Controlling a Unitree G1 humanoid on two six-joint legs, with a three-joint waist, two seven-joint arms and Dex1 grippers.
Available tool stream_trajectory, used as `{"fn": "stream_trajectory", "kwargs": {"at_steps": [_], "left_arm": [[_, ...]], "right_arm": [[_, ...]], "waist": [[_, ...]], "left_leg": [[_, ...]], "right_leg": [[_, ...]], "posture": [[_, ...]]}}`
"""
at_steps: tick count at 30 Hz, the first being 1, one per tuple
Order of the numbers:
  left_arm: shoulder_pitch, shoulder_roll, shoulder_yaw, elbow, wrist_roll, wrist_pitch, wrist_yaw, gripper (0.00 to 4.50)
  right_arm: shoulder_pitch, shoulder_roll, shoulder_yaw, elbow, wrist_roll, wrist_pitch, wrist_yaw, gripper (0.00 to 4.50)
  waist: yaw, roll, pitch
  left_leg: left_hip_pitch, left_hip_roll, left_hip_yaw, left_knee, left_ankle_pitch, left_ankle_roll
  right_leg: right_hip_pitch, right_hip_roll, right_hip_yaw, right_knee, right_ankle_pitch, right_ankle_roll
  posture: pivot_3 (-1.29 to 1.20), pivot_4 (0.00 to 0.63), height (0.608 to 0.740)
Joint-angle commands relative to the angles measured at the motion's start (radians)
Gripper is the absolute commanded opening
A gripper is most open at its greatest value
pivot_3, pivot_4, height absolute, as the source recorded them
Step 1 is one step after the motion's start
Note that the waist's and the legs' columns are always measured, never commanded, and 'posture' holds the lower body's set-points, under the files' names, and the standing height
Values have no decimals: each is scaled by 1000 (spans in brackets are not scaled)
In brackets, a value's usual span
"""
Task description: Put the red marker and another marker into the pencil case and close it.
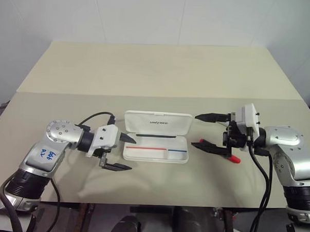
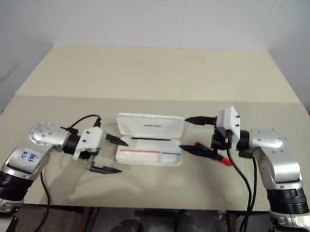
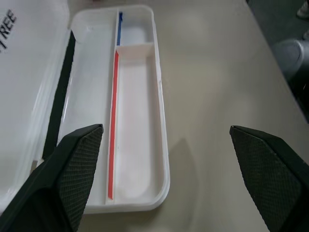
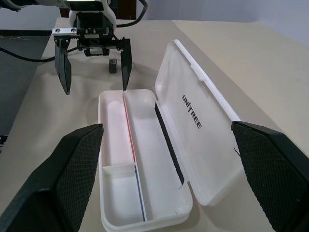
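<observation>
Both sets of our jaws stand wide open and hold nothing: the left gripper (image 1: 122, 153) just beside the left end of the pencil case (image 1: 156, 140), the right gripper (image 1: 205, 131) near its right end. Between them the case lies open on the tabletop (image 1: 146, 74), lid back. Under our right gripper the red marker (image 1: 234, 159) peeks out.

You have a pale beige table (image 1: 157, 70) in front of you, its top matte and plain. A straight seam (image 1: 145, 96) crosses it from side to side, with the far part a slightly lighter shade. Behind it stands a white wall (image 1: 149, 18). A small dark piece (image 4: 112, 65) lies on the tabletop; you cannot tell what it is. Dark floor (image 4: 19, 72) shows past the table's edge.
</observation>
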Motion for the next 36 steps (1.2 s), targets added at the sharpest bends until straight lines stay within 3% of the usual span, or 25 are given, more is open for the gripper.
{"fn": "stream_trajectory", "kwargs": {"at_steps": [1, 13, 18, 36], "left_arm": [[12, 26, 56, -62, -60, 22, -9, 4456], [87, 59, 244, -205, -249, 220, 91, 4456], [145, 48, 261, -264, -279, 262, 143, 4456], [251, 47, 325, -369, -352, 290, 247, 4456]], "right_arm": [[-19, -2, -15, -9, 9, -13, 6, 4500], [-12, -196, -49, -74, 12, 220, -32, 4500], [-14, -253, -21, -116, -18, 297, -70, 4500], [-4, -240, 141, 125, -245, 189, -51, 4500]], "waist": [[0, 0, 0], [1, 0, 0], [1, 0, 0], [1, 0, 0]], "left_leg": [[0, 0, 0, 0, 0, 0], [0, 0, 0, 0, 0, 0], [0, 1, 0, -1, -1, 0], [0, 1, 1, -1, -1, 0]], "right_leg": [[0, 0, 0, 0, 0, 0], [0, 0, 0, 0, 0, 0], [0, 0, 0, -1, 0, 0], [0, 0, 0, -1, 0, 0]], "posture": [[0, 150, 740], [0, 150, 740], [0, 150, 740], [0, 150, 740]]}}
